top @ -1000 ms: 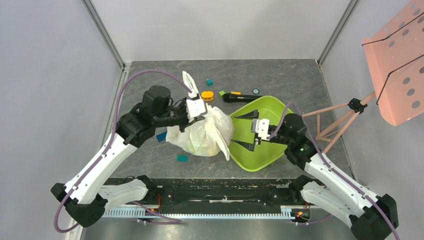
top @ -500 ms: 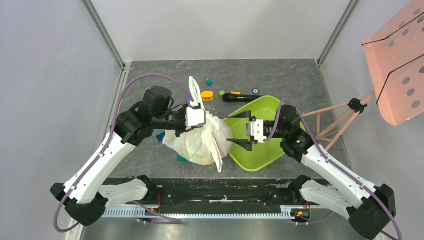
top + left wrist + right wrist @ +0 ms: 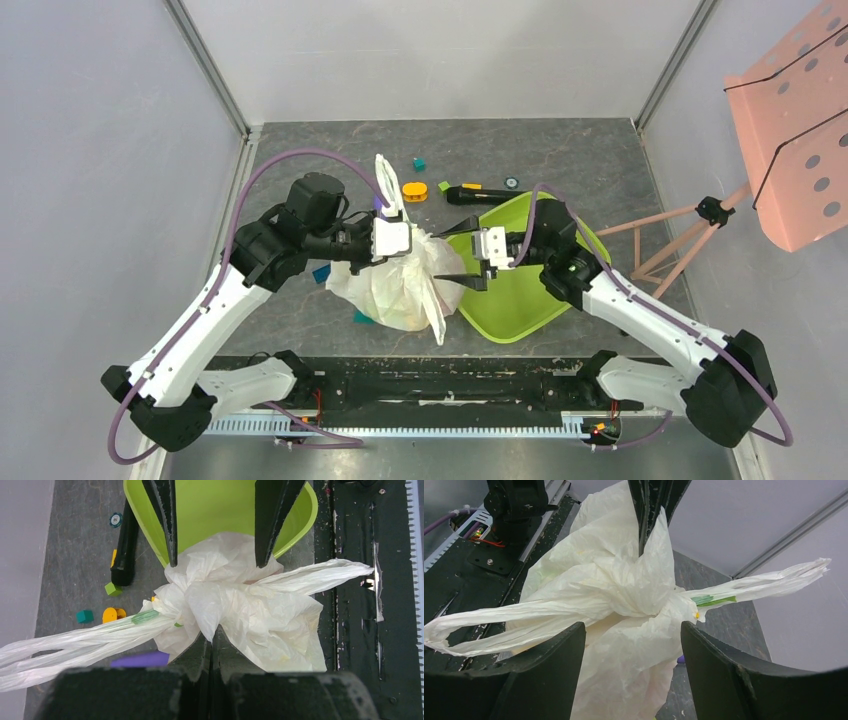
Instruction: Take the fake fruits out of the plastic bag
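The white crinkly plastic bag (image 3: 400, 285) sits bunched and knotted left of the lime-green tray, its two loop handles sticking out to either side. It fills the left wrist view (image 3: 235, 605) and the right wrist view (image 3: 624, 595). My left gripper (image 3: 412, 238) is shut on a fold of the bag near the knot (image 3: 212, 630). My right gripper (image 3: 462, 262) is open, its fingers on either side of the bag's near face, not touching it (image 3: 631, 645). The fake fruits are hidden inside the bag.
The lime-green tray (image 3: 530, 300) lies right of the bag under my right arm. An orange block (image 3: 414, 190), teal block (image 3: 420, 163), green block (image 3: 444, 186) and a black tool (image 3: 475, 193) lie behind. Teal pieces (image 3: 364, 317) lie near the bag. A pink stand (image 3: 690, 225) is at right.
My right gripper has moved left from over the tray up to the bag. My left gripper has shifted slightly toward the near side with the bag, which has sagged lower.
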Available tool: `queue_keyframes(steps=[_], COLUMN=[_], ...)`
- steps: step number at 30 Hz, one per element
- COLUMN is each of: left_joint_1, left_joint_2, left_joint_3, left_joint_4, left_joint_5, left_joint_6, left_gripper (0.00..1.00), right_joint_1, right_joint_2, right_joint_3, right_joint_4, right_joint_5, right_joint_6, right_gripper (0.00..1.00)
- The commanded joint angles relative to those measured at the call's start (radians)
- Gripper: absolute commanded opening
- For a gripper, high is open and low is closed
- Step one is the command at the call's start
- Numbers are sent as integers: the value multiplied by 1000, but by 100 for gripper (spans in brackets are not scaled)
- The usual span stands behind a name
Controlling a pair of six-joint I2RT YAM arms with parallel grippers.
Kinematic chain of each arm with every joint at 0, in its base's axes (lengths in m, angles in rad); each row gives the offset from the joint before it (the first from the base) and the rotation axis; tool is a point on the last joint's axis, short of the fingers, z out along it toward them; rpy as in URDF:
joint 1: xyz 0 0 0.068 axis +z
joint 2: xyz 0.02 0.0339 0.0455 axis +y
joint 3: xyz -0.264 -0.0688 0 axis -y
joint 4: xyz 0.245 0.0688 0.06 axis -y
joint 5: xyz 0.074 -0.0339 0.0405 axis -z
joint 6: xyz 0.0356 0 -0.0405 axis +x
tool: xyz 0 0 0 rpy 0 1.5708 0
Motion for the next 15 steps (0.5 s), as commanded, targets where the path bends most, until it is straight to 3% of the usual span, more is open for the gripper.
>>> queue_keyframes(steps=[1, 8, 15], left_joint_1=[-3, -4, -3], left_joint_2=[-18, -37, -83], left_joint_3=[12, -5, -47], left_joint_4=[9, 11, 60], left_joint_5=[-3, -32, -86], left_joint_6=[58, 71, 52], left_gripper=[2, 2, 2], right_joint_1=[7, 7, 7], right_joint_2=[46, 103, 81], right_joint_3=[63, 98, 77], right_joint_4=[67, 66, 96], right_joint_5=[42, 119, 176], right_joint_6=[37, 62, 97], right_gripper=[72, 53, 16])
